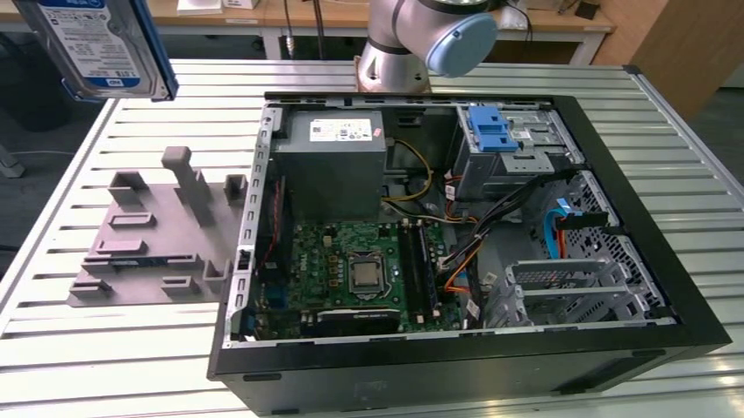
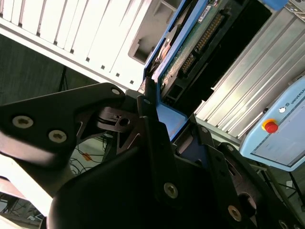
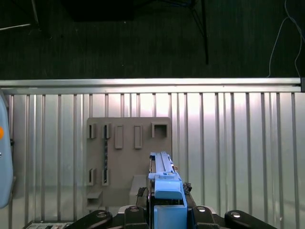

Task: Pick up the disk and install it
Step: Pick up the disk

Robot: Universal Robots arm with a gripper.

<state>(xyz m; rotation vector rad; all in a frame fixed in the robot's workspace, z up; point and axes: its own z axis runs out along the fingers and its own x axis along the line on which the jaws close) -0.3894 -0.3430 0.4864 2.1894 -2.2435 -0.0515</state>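
Aluminium desk [image 1: 139, 374]: slatted, carrying everything else.
Computer case [image 1: 465, 366]: black, lying open on the desk, with a blue latch [image 1: 494, 131] at a drive cage.
Grey fixture [image 1: 139, 252]: on the desk beside the case, on the exterior view's left.
Disk [image 1: 99, 43]: aloft over the fixture, touching nothing below it.
Disk axis: long axis near upright and slightly tilted, hanging away from the hand, label facing the exterior camera.
Disk handling: probably stiff, dense and shock-sensitive, with slick metal faces. The blue rail frame is the safest hold, away from the board and connector.
Hand [image 3: 167, 210]: clenched on the disk's blue frame end.
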